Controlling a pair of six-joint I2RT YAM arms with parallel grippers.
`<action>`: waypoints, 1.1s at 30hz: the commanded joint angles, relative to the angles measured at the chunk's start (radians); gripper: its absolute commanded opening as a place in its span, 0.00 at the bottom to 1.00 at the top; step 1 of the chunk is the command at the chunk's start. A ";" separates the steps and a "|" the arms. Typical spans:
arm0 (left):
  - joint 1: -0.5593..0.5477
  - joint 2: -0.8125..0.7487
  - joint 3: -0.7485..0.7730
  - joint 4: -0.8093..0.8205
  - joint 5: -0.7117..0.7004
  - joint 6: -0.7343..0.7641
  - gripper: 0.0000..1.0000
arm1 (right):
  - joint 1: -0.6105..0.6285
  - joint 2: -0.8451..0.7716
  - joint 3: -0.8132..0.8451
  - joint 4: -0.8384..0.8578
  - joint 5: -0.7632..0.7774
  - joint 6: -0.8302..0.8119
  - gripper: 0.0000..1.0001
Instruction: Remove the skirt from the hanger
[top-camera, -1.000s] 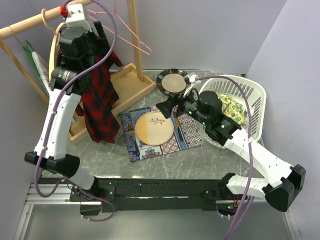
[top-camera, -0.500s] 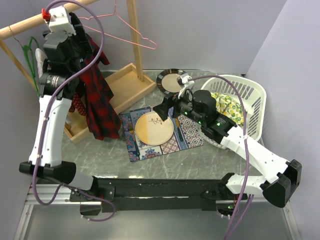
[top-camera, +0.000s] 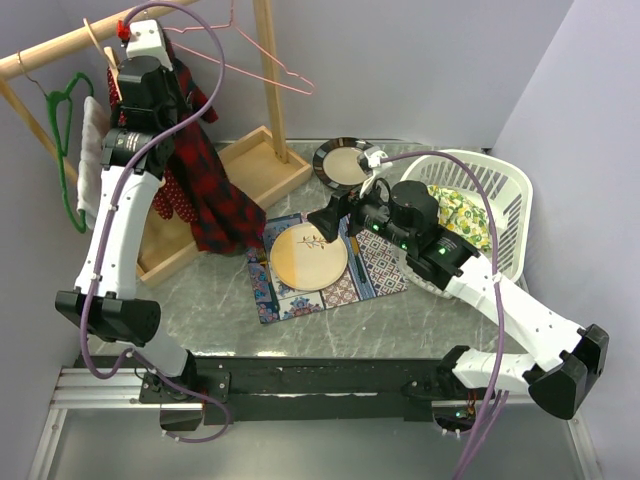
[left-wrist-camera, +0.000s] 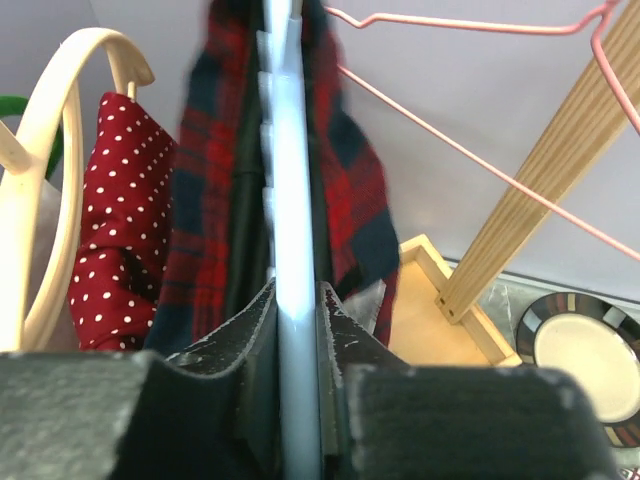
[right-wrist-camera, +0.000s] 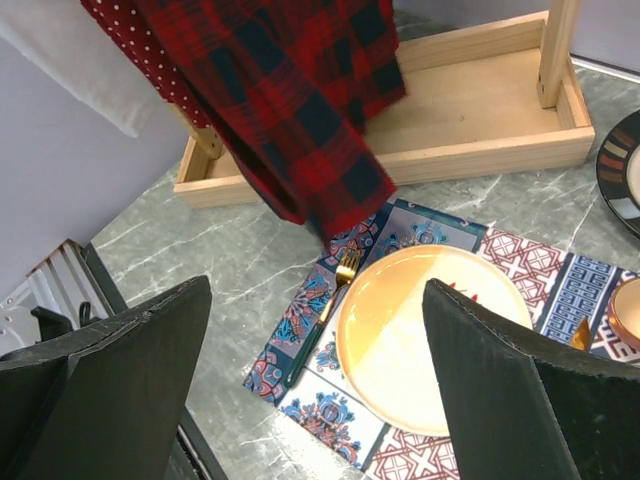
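Hanging beside lilac wall (top-camera: 420, 60), plaid skirt (top-camera: 215, 200); grey marble table (top-camera: 200, 290) below.

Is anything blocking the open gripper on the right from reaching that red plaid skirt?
Nothing visible does. The right gripper faces the skirt across open air; the plate and fork lie lower, on the mat, out of the path. The left gripper is clamped on a pale bar inside the skirt.

No writing, label, brand, number or sign can be read on anything in these views.
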 joint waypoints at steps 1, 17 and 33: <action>-0.004 -0.050 0.011 0.074 0.075 0.004 0.10 | 0.004 -0.035 0.014 0.039 0.006 -0.008 0.93; -0.004 -0.059 0.126 0.074 0.094 -0.034 0.01 | 0.006 -0.029 0.009 0.042 0.003 -0.011 0.93; -0.004 -0.111 0.123 0.134 0.140 0.008 0.01 | 0.006 -0.084 0.006 0.040 -0.030 -0.003 0.93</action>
